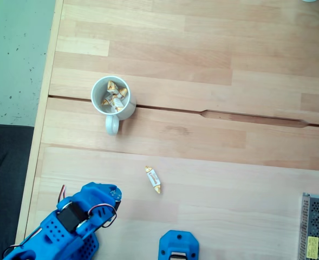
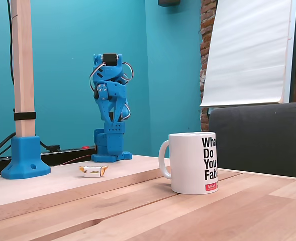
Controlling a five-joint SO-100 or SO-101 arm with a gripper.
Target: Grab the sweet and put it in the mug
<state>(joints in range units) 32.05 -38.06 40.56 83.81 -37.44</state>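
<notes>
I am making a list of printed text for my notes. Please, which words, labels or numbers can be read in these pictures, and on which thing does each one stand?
"Wha / Do / You / Fab": black letters on the mug, cut off by its curve.
Small red label under that text: too small to read.
Yellow label on the metal box at the table's edge: too blurred to read.
</notes>
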